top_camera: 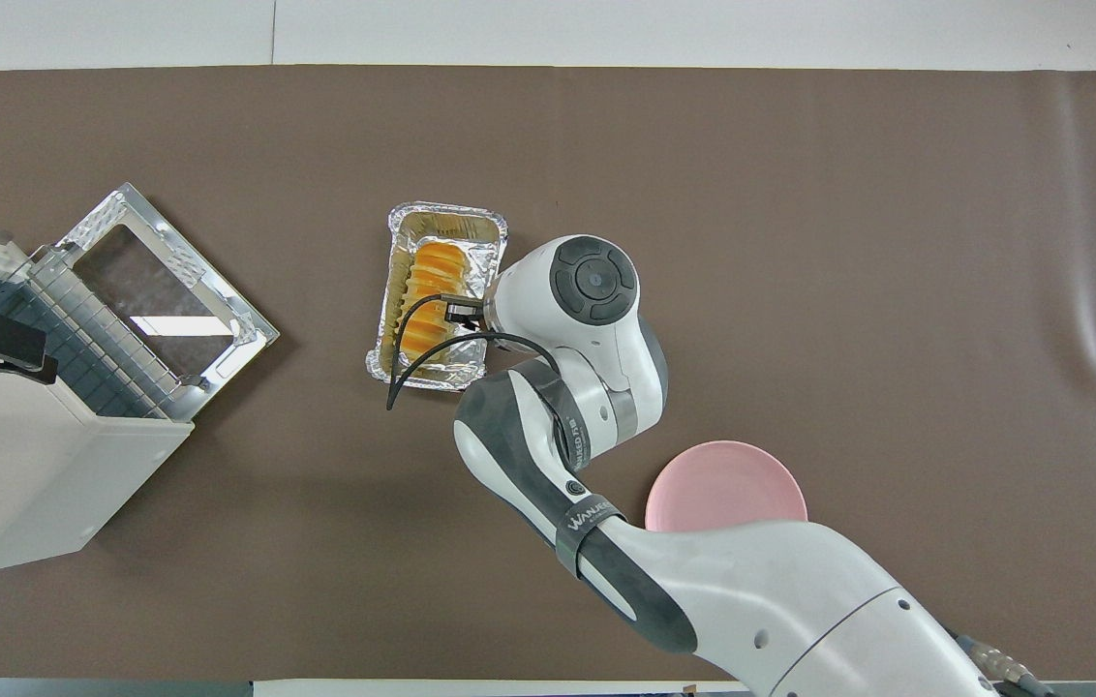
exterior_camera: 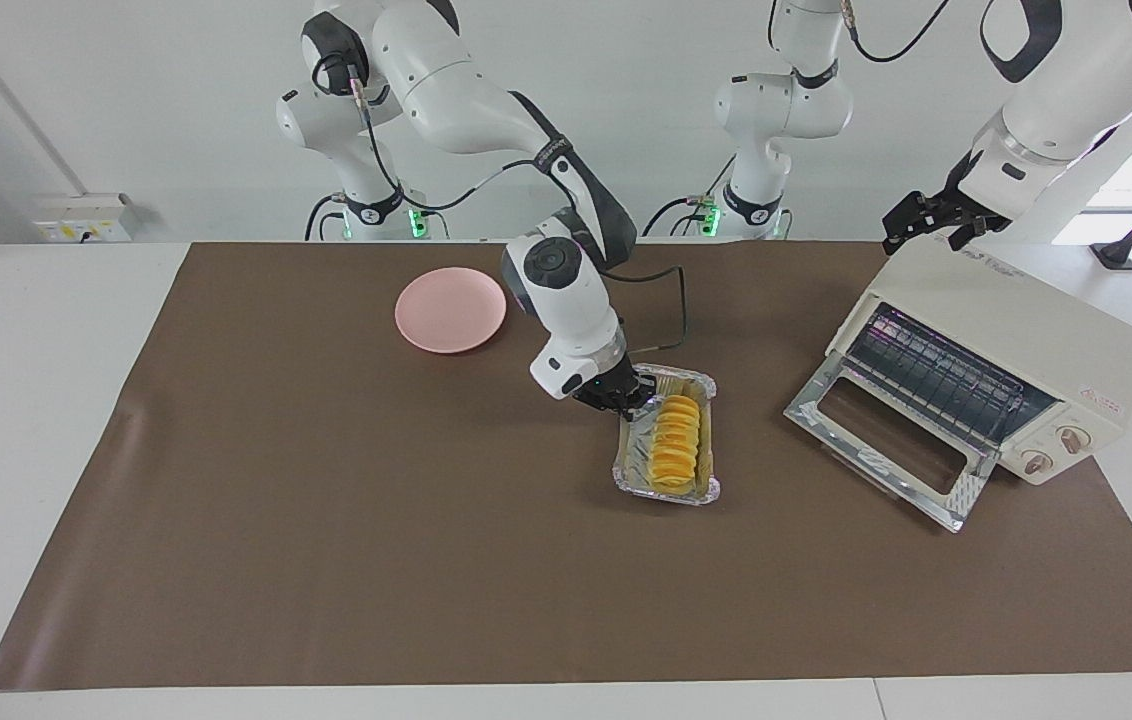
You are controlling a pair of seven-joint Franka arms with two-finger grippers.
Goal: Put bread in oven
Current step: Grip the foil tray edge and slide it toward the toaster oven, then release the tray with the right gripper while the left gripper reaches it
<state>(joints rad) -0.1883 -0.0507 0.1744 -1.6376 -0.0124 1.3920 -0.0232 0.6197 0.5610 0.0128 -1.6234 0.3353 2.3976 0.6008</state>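
Observation:
The golden ridged bread (exterior_camera: pixel 674 445) lies in a silver foil tray (exterior_camera: pixel 667 491) on the brown mat, mid-table. It also shows in the overhead view (top_camera: pixel 427 295), inside the tray (top_camera: pixel 448 216). My right gripper (exterior_camera: pixel 626 400) is shut on the tray's rim on the long side toward the right arm's end; in the overhead view (top_camera: pixel 456 315) my wrist partly hides it. The cream-white oven (exterior_camera: pixel 1026 330) stands at the left arm's end of the table with its glass door (exterior_camera: pixel 886 440) dropped open and the wire rack showing. My left gripper (exterior_camera: pixel 936 220) waits over the oven's top (top_camera: pixel 25 484).
A round pink plate (exterior_camera: pixel 450 309) sits on the mat nearer to the robots than the tray, toward the right arm's end; it also shows in the overhead view (top_camera: pixel 725 484). The brown mat (exterior_camera: pixel 326 560) covers most of the table.

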